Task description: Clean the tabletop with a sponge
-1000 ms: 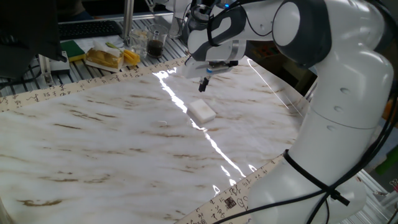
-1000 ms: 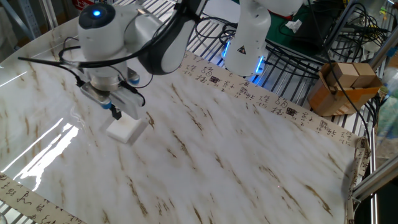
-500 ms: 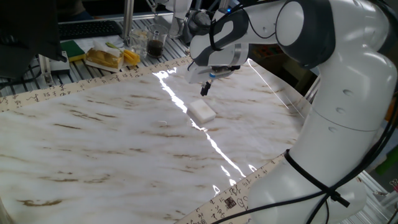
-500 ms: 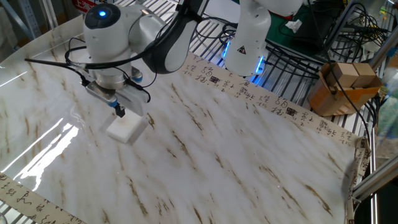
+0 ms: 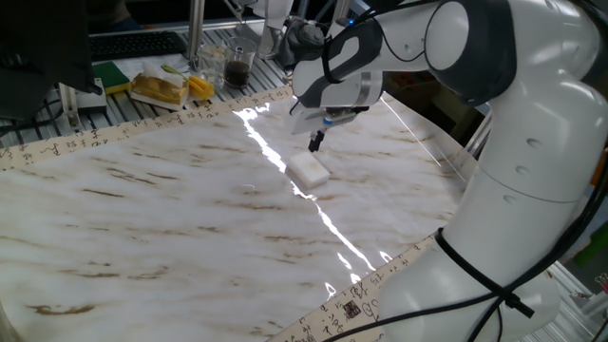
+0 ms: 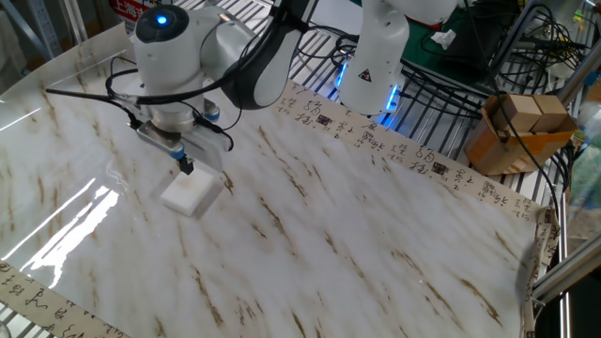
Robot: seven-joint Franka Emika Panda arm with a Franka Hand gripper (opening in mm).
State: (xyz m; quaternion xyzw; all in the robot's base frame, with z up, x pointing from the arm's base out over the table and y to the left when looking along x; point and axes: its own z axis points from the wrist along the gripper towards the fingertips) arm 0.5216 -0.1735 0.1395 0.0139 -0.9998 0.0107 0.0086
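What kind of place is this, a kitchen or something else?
Most likely a robotics lab, not a kitchen. The marble-patterned tabletop looks like a printed sheet laid over a metal rack, a robot arm hangs over a white sponge, and cables and a cardboard box sit around the edges.

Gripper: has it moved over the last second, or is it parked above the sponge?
Yes. The gripper has come down and closer to the sponge, which lies where it was on the tabletop. Fingertips now just above its far edge.

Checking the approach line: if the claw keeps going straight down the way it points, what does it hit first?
Most likely the sponge: the claw points down just above its far edge. Depth is unclear, so it might meet the tabletop beside it.
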